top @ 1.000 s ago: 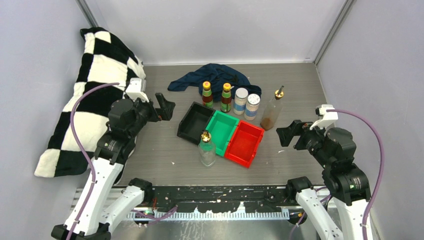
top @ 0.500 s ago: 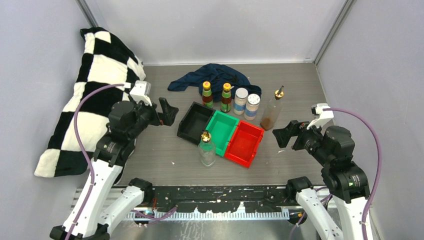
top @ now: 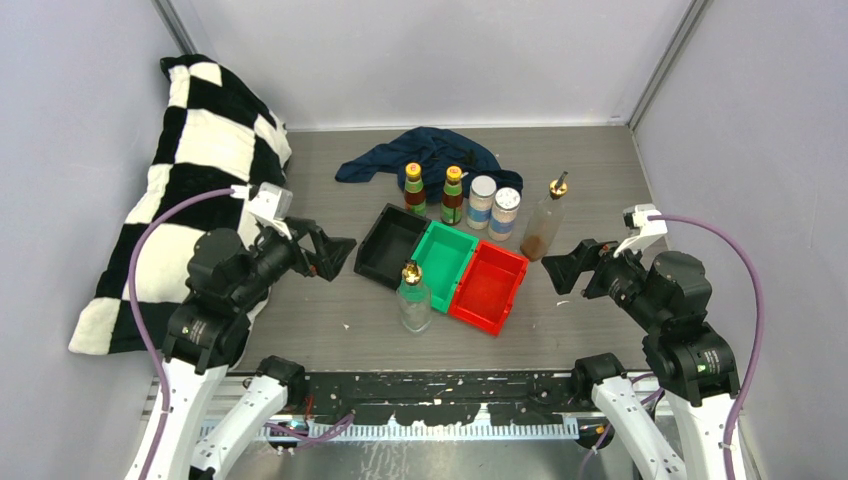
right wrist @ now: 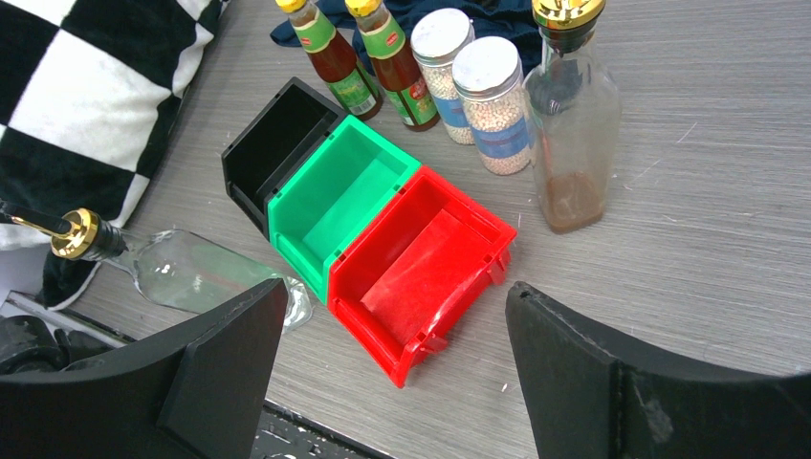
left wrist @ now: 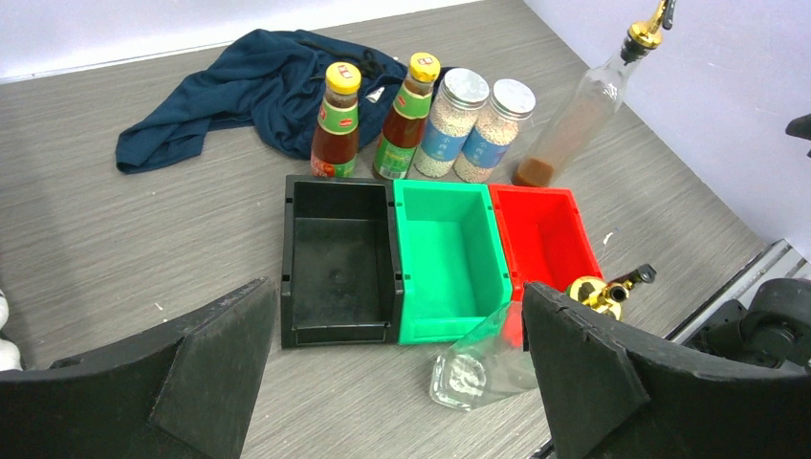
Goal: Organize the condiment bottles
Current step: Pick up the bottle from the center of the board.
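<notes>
Two dark condiment bottles with yellow caps (top: 413, 190) (top: 452, 195), two white-capped jars (top: 482, 202) (top: 505, 213) and a clear glass bottle (top: 545, 222) holding a little brown liquid stand in a row behind the bins. An empty clear bottle with a gold pourer (top: 413, 298) stands against the green bin's near side; it also shows in the left wrist view as the empty bottle (left wrist: 478, 363). My left gripper (top: 325, 252) is open, left of the black bin. My right gripper (top: 560, 270) is open too, right of the red bin. Neither holds anything.
Black bin (top: 372, 250), green bin (top: 447, 278) and red bin (top: 493, 300) sit side by side mid-table, all empty. A dark blue cloth (top: 425, 150) lies behind the bottles. A black-and-white checked pillow (top: 190, 150) fills the left side.
My left arm has drawn back toward the near edge, its gripper now pointing at the black bin. The right gripper has edged slightly left. The bottles have not moved.
</notes>
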